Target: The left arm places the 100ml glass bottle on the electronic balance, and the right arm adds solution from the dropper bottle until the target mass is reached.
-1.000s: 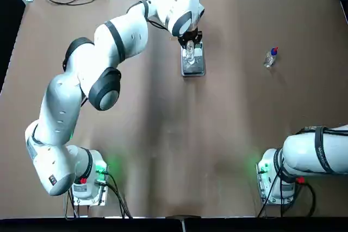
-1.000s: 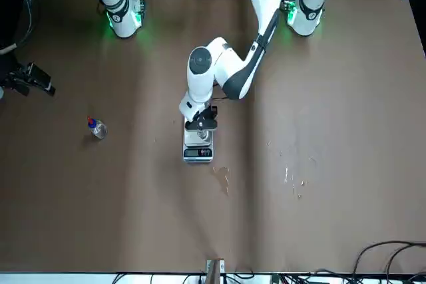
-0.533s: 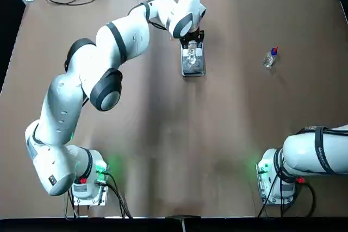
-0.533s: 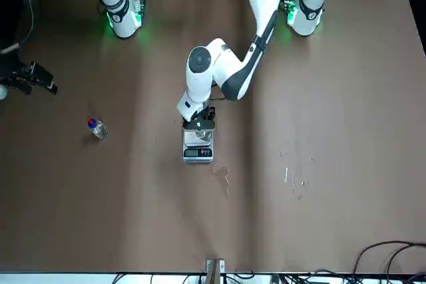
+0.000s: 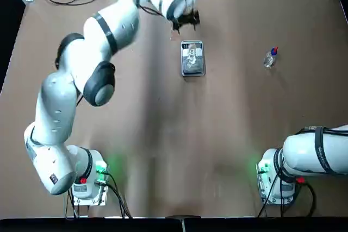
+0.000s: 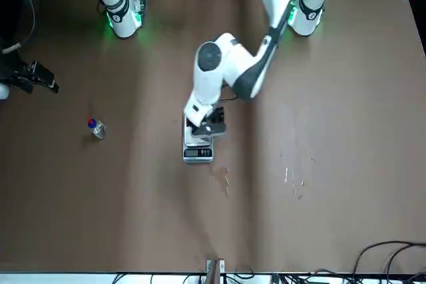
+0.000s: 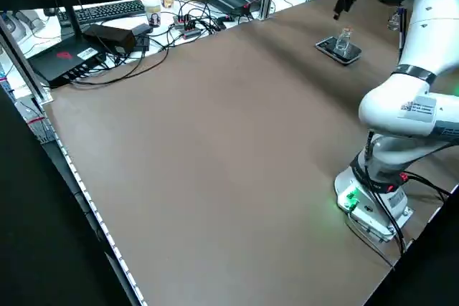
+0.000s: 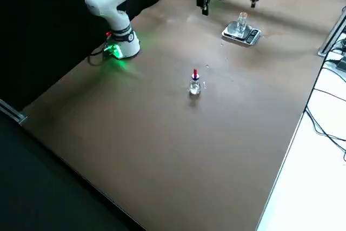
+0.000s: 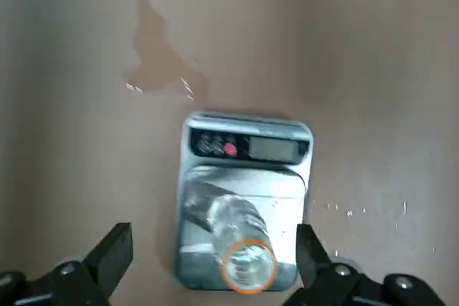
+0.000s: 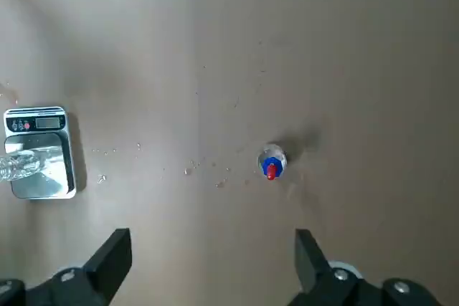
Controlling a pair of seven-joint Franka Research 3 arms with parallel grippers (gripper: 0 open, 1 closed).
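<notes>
We see the left claw (image 5: 185, 21) spread wide and holding nothing, raised above the tabletop (image 5: 163, 134) just past the display end of the electronic balance (image 5: 192, 58). In the left wrist view its two fingertips (image 9: 115, 249) stand to either side of the balance, the right one overlapping its edge. The 100ml glass bottle (image 5: 191, 54) stands upright on the balance's metal pan, directly below and just in front of the left claw. The balance's display strip shows small buttons, one of them red, but no writing on it can be read.

Half a second ago this claw hung right over the bottle on the pan; it has since lifted and drawn back toward the far edge of the tabletop, leaving the bottle standing alone. The bottle and balance have not shifted.

A faint stain marks the tabletop beyond the balance's display end.

Farther out, the dropper bottle (image 5: 270, 57) stands upright, well apart from the balance on the robot's right, where it stood before. The right claw (image 10: 208, 263) is spread too, empty, hanging high above the dropper bottle; the right arm (image 5: 315, 153) remains near its base.
</notes>
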